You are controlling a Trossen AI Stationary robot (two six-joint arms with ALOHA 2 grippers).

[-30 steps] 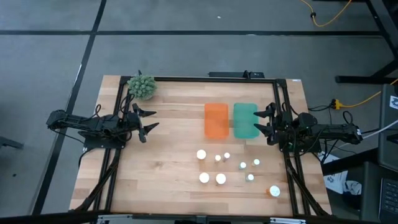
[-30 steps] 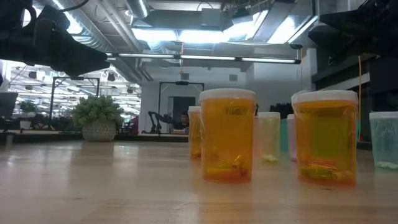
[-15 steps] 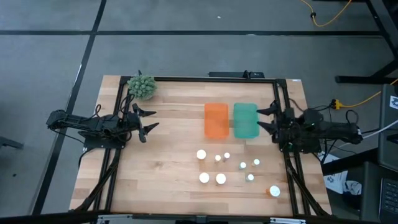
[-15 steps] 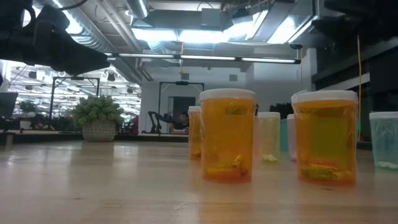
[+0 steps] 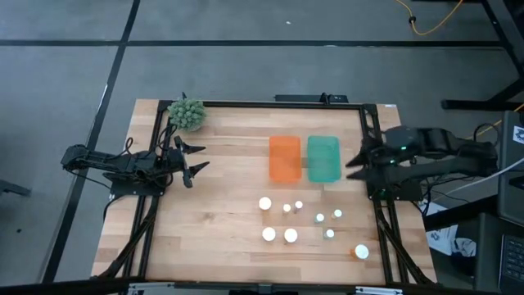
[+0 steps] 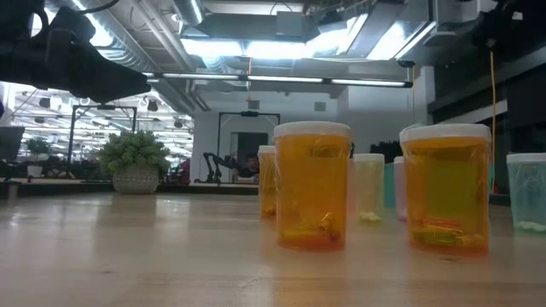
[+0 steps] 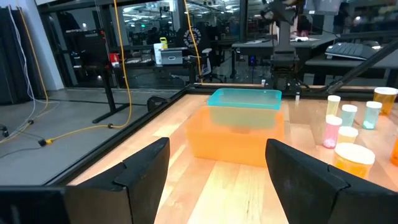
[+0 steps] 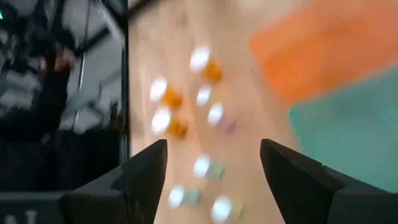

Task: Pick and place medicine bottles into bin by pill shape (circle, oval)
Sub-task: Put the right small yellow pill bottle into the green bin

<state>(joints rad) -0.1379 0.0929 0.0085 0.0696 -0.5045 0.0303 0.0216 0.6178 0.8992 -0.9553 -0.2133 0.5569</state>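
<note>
Medicine bottles (image 5: 291,235): light, rigid, slick plastic, I'd grip mid-body under the cap; standing below-left of my spread, empty right gripper (image 5: 358,160).

Table (image 5: 221,213) light wood, satin; bottles (image 6: 312,185) translucent glossy plastic.

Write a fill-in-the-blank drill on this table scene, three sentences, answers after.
1. The orange tray lies beside the ____ tray.
2. The potted plant stands nearest the ____ gripper.
3. The right gripper, open, holds ____; the bottles stand on the table.

Answers: teal; left; nothing
</note>
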